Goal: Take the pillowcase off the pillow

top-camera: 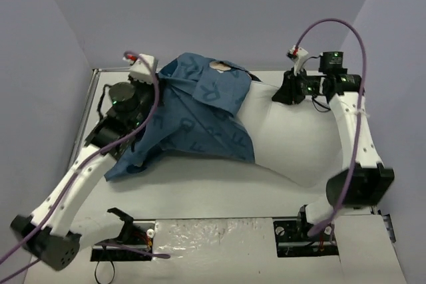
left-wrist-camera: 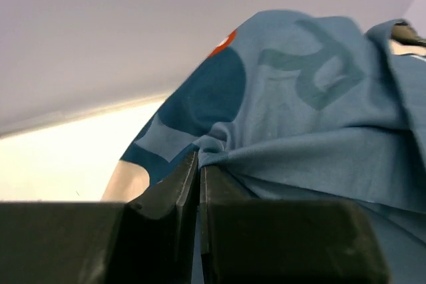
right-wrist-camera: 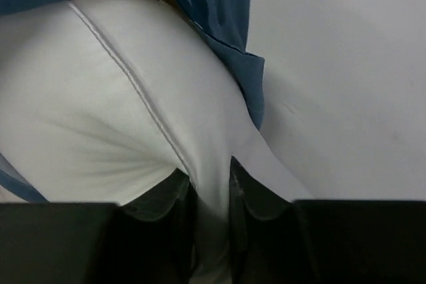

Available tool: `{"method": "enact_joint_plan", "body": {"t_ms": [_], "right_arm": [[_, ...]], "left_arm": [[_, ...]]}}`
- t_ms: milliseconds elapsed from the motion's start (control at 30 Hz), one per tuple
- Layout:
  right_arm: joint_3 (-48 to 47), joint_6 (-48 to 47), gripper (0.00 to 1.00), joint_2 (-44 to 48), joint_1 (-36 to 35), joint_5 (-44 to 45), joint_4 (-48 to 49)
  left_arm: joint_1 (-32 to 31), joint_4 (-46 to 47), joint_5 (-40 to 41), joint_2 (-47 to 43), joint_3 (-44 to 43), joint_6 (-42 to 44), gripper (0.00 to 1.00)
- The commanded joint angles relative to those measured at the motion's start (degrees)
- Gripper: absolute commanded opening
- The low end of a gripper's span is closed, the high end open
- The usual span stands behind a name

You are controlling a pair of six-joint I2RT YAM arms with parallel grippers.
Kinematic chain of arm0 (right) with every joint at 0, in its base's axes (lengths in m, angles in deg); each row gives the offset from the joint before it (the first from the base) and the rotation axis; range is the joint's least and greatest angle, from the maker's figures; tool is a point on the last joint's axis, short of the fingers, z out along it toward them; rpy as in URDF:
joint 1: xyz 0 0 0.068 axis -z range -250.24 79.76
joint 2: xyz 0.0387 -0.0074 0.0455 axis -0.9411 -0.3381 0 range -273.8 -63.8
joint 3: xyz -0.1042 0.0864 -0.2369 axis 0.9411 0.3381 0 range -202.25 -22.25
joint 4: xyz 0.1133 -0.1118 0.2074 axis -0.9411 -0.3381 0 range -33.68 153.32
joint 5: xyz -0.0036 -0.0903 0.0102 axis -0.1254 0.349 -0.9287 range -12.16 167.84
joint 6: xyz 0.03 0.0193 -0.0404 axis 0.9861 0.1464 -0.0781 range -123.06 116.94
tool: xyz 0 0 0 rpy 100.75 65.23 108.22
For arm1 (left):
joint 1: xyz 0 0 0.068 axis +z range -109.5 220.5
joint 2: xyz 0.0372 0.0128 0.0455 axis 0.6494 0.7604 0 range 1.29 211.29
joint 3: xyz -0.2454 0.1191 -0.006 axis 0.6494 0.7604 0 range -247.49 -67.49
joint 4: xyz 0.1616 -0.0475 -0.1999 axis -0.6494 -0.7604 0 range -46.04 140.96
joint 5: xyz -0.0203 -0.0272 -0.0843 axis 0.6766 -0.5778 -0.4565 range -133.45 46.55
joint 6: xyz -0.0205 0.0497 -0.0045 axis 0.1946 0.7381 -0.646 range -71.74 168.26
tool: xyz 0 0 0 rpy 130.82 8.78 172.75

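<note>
The dark-blue printed pillowcase (top-camera: 200,118) lies bunched over the left part of the white pillow (top-camera: 293,138), whose right half is bare. My left gripper (top-camera: 148,78) is shut on a pinched fold of the pillowcase (left-wrist-camera: 293,131) at the table's far left; the jaws (left-wrist-camera: 198,164) press together on the cloth. My right gripper (top-camera: 287,91) is shut on the pillow's far right corner; in the right wrist view white pillow fabric (right-wrist-camera: 120,118) is squeezed between the fingers (right-wrist-camera: 210,181), with the pillowcase edge (right-wrist-camera: 226,24) beyond.
The white table (top-camera: 200,191) has a raised rim along its left side (top-camera: 86,118). Grey walls close in behind and to both sides. Purple cables loop over both arms. The arm bases stand at the near edge (top-camera: 226,237).
</note>
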Motion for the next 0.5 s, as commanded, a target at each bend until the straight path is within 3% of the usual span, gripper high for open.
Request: {"method": "enact_joint_plan", "body": {"t_ms": [0, 33, 67, 100, 133, 167, 200, 367, 467], "right_arm": [[-0.2, 7.4, 0.19, -12.5, 1.7, 18.0, 13.6], [-1.5, 7.5, 0.41, -15.2, 2.2, 19.1, 13.4], [-2.9, 7.4, 0.51, -15.8, 2.8, 18.3, 13.4], [-5.8, 7.3, 0.68, -15.8, 3.8, 17.8, 13.2], [-7.0, 6.7, 0.76, -14.0, 4.1, 17.2, 13.1], [-7.9, 3.8, 0.84, -12.4, 4.1, 17.2, 13.2], [-8.4, 1.8, 0.99, -10.8, 4.0, 16.7, 13.1], [-3.4, -14.6, 1.0, -0.3, 0.8, 9.4, 6.0], [5.3, -19.4, 1.0, 4.4, -6.1, 12.9, 1.4]], "left_arm": [[2.8, 2.1, -0.2, 11.2, 0.4, -6.6, 0.02], [2.9, 1.6, -0.5, 15.4, -3.1, -6.6, 0.02], [2.8, -1.4, -0.7, 17.0, -5.7, -5.5, 0.15], [2.5, -3.2, 0.6, 18.2, -8.6, -4.8, 0.33], [1.2, -4.4, 1.6, 18.7, -11.1, -4.0, 0.51], [0.5, -4.8, 4.0, 18.4, -14.1, -2.1, 0.82], [-0.1, -4.6, 4.4, 17.7, -14.9, -1.2, 0.89], [-1.5, -7.5, -0.8, 12.4, -16.0, 0.3, 0.94], [-4.5, -11.1, -4.3, 9.3, -11.0, -0.2, 0.94]]}}
